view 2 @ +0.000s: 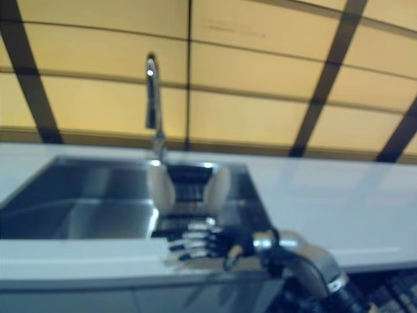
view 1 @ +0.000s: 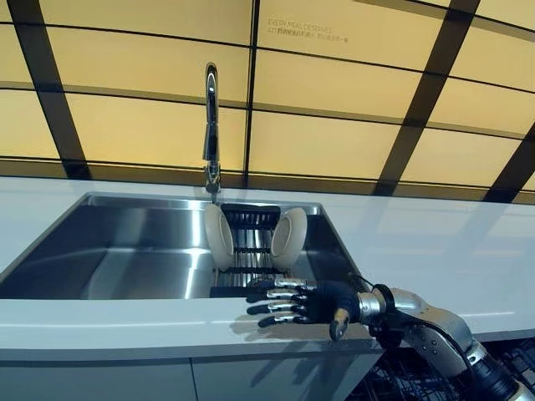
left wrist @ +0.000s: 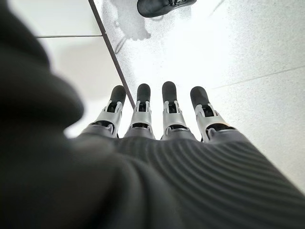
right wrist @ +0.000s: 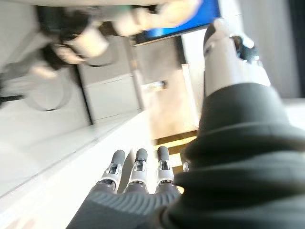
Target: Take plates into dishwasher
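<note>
Right robot hand [view 1: 294,302]: lower centre of frame, over the front edge of the white worktop [view 1: 100,322], fingers straight and side by side, pointing left, holding nothing. Arm enters from lower right.

Left robot hand [left wrist: 157,119]: seen in its wrist view only, fingers straight, side by side, empty, above pale floor [left wrist: 248,52]. A dark shoe [left wrist: 159,6] shows at the top edge of that view.

Sink [view 1: 125,251]: steel, mid frame, just behind the right hand. Dark rack [view 1: 249,242] sits in its right part.

Plates [view 1: 219,237]: 2 pcs, white, standing on edge in the rack, one at left side, second [view 1: 288,236] at right, apart.

Tap [view 1: 211,125]: upper centre, behind the sink.
</note>
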{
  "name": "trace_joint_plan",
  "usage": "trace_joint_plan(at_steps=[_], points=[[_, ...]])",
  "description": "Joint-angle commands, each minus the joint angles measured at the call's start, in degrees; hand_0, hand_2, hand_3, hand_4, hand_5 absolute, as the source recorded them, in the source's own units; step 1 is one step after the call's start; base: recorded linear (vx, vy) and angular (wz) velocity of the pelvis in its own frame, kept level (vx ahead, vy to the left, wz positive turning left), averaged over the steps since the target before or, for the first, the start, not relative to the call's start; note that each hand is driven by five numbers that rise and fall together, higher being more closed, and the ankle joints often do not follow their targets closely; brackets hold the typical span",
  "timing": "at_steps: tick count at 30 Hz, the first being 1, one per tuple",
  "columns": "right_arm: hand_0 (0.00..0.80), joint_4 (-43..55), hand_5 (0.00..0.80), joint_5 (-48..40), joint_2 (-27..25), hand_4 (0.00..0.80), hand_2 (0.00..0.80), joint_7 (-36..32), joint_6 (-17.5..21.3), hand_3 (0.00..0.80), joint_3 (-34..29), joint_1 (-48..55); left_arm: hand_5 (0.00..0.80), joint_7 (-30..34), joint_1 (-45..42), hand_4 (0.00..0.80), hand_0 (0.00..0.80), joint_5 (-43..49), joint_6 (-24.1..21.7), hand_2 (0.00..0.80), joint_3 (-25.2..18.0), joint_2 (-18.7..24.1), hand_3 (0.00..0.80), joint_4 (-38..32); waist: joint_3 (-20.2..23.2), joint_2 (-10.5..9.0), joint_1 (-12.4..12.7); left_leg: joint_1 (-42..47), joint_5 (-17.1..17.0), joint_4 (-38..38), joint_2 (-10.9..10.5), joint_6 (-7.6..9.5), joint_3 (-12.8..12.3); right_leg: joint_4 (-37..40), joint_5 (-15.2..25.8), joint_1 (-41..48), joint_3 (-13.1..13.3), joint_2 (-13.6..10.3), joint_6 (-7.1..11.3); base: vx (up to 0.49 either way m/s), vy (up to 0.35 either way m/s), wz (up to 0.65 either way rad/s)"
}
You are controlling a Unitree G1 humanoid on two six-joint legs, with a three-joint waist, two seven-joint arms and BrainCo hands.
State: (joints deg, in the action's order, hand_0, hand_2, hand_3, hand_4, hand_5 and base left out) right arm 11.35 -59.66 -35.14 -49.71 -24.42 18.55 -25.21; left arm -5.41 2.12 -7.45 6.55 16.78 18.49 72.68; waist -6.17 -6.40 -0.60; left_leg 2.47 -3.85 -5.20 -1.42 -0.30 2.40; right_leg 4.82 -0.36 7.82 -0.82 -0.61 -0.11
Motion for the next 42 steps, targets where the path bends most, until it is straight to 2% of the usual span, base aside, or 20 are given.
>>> trace_joint_plan(at_steps=[1, 4, 6, 8, 12, 16, 23, 28, 29, 32, 34, 36, 38, 40, 42], points=[[0.000, 0.20, 0.000, -10.79, 3.54, 0.000, 0.000, 8.93, 3.71, 0.000, -4.62, -4.00, 0.000, 0.25, 1.58, 0.000, 0.000, 3.41, -1.31, 0.000, 3.13, -0.46, 0.000, 4.60, 3.70, 0.49, 1.67, 2.22, 2.54, 0.20, 1.62, -0.78, -1.34, -2.17, 3.93, -3.72, -0.36, -4.48, 5.36, 0.024, 0.006, 0.07], [0.000, -3.23, 0.000, -8.33, 4.21, 0.000, 0.000, 14.16, 6.08, 0.000, -7.24, -4.67, 0.000, 0.15, 1.57, 0.000, 0.000, 3.63, -1.30, 0.000, 3.13, -0.80, 0.000, 4.75, 3.91, 0.60, 1.66, 2.46, 2.74, 0.20, 1.58, -0.84, -1.30, -2.27, 3.66, -3.50, -0.56, -4.48, 5.30, 0.018, 0.007, 0.09], [0.000, -7.18, 0.000, -4.02, 2.42, 0.000, 0.000, 18.17, 8.75, 0.000, -9.68, -5.00, 0.000, -0.15, 1.47, 0.000, 0.000, 3.36, -0.62, 0.000, 3.08, -1.07, 0.000, 4.18, 3.98, 0.70, 1.35, 2.61, 2.79, 0.20, 1.64, -0.88, -1.41, -2.36, 3.62, -3.45, -0.62, -4.45, 5.23, 0.010, 0.004, 0.03], [0.000, -8.64, 0.000, -2.09, 1.71, 0.000, 0.000, 19.36, 9.90, 0.000, -10.51, -5.16, 0.000, -0.19, 1.39, 0.000, 0.000, 3.27, -0.39, 0.000, 3.02, -1.09, 0.000, 4.02, 4.01, 0.69, 1.23, 2.66, 2.84, 0.20, 1.65, -0.90, -1.44, -2.39, 3.57, -3.44, -0.63, -4.44, 5.20, 0.000, 0.000, 0.00], [0.000, -16.21, 0.000, 5.62, -3.81, 0.000, 0.000, 25.62, 16.46, 0.000, -13.62, -6.74, 0.000, -0.41, 0.69, 0.000, 0.000, 2.98, 0.57, 0.000, 2.36, -0.96, 0.000, 2.78, 3.89, 0.73, 0.54, 3.14, 2.93, 0.20, 1.72, -1.01, -1.69, -2.45, 3.58, -3.19, -0.58, -4.31, 5.07, 0.000, 0.000, 0.00], [0.000, -21.15, 0.000, 6.23, -8.65, 0.000, 0.000, 32.11, 20.54, 0.000, -14.92, -10.68, 0.000, -0.45, 0.67, 0.000, 0.000, 2.60, 0.95, 0.000, 2.17, -0.96, 0.000, 2.26, 3.60, 0.59, 0.40, 3.37, 2.84, 0.20, 1.75, -1.18, -1.79, -2.12, 3.60, -2.63, -0.60, -4.14, 4.85, 0.000, 0.000, 0.00], [0.000, -23.97, 0.000, 5.93, -11.37, 0.000, 0.000, 38.66, 23.33, 0.000, -15.78, -14.33, 0.000, -0.44, 0.74, 0.000, 0.000, 2.61, 0.94, 0.000, 3.01, -0.94, 0.000, 2.24, 3.41, 0.45, 0.84, 3.46, 2.79, 0.20, 1.76, -1.24, -1.58, -2.07, 3.52, -2.36, -0.86, -4.05, 4.72, 0.000, 0.000, 0.00], [0.000, -26.61, 0.000, 11.09, -13.88, 0.000, 0.000, 44.83, 24.01, 0.000, -14.86, -18.20, 0.000, -0.40, 0.97, 0.000, 0.000, 3.07, 1.35, 0.000, 3.59, -0.88, 0.000, 2.23, 3.37, 0.31, 1.26, 3.60, 2.74, 0.20, 1.68, -1.25, -1.34, -2.06, 3.47, -2.06, -1.05, -3.99, 4.58, 0.000, 0.000, 0.00], [0.000, -27.95, 0.000, 14.32, -15.90, 0.000, 0.000, 48.03, 22.99, 0.000, -13.04, -20.73, 0.000, -0.44, 0.97, 0.000, 0.000, 3.04, 1.66, 0.000, 3.88, -0.73, 0.000, 1.83, 3.29, 0.26, 1.41, 3.71, 2.64, 0.20, 1.63, -1.29, -1.18, -2.13, 3.46, -1.96, -1.10, -4.04, 4.53, 0.000, 0.000, 0.00], [0.000, -29.66, 0.000, 18.42, -18.04, 0.000, 0.000, 49.42, 20.73, 0.000, -9.94, -24.11, 0.000, -0.47, 1.17, 0.000, 0.000, 3.16, 2.05, 0.000, 4.02, -0.55, 0.000, 1.28, 3.15, 0.06, 1.60, 3.63, 2.54, 0.20, 1.52, -1.36, -0.85, -2.12, 3.53, -2.01, -1.07, -4.00, 4.49, 0.000, 0.000, 0.00], [0.000, -31.23, 0.000, 24.87, -19.84, 0.000, 0.000, 50.67, 17.75, 0.000, -6.13, -27.51, 0.000, -0.65, 1.47, 0.000, 0.000, 3.39, 2.70, 0.000, 4.17, -0.48, 0.000, 0.78, 3.01, -0.25, 1.83, 3.44, 2.39, 0.20, 1.45, -1.46, -0.66, -1.94, 3.71, -2.02, -1.19, -4.01, 4.51, 0.000, 0.000, 0.00], [0.000, -32.15, 0.000, 30.89, -21.18, 0.000, 0.000, 49.44, 16.42, 0.000, -3.55, -29.54, 0.000, -0.56, 1.62, 0.000, 0.000, 3.55, 2.98, 0.000, 4.03, -0.28, 0.000, 0.56, 2.97, -0.40, 1.92, 3.35, 2.29, 0.20, 1.42, -1.50, -0.58, -1.84, 3.84, -2.05, -1.21, -4.03, 4.55, 0.000, 0.000, 0.00], [0.000, -33.02, 0.000, 39.92, -24.26, 0.000, 0.000, 47.66, 15.53, 0.000, 2.79, -34.20, 0.000, -0.52, 1.73, 0.000, 0.000, 3.81, 3.75, 0.000, 3.98, -0.04, 0.000, -0.18, 2.98, -0.79, 2.15, 3.13, 2.11, 0.20, 1.33, -1.51, -0.47, -1.74, 4.00, -2.16, -1.27, -4.05, 4.60, 0.000, 0.000, 0.00], [0.000, -34.28, 0.000, 46.09, -26.20, 0.000, 0.000, 46.63, 15.92, 0.000, 8.36, -38.73, 0.000, -0.42, 1.60, 0.000, 0.000, 3.82, 4.11, 0.000, 4.07, 0.25, 0.000, -0.70, 2.97, -1.03, 2.43, 3.00, 1.96, 0.20, 1.27, -1.52, -0.26, -1.83, 4.08, -2.28, -1.37, -4.03, 4.66, 0.000, 0.000, 0.00], [0.000, -35.44, 0.000, 55.95, -27.89, 0.000, 0.000, 46.88, 18.20, 0.000, 14.00, -43.44, 0.000, -0.23, 1.52, 0.000, 0.000, 3.93, 4.43, 0.000, 4.27, 0.52, 0.000, -1.12, 3.01, -1.31, 2.92, 2.92, 1.92, 0.20, 1.20, -1.45, 0.01, -1.80, 4.15, -2.28, -1.59, -4.04, 4.78, 0.026, -0.004, 0.01]])
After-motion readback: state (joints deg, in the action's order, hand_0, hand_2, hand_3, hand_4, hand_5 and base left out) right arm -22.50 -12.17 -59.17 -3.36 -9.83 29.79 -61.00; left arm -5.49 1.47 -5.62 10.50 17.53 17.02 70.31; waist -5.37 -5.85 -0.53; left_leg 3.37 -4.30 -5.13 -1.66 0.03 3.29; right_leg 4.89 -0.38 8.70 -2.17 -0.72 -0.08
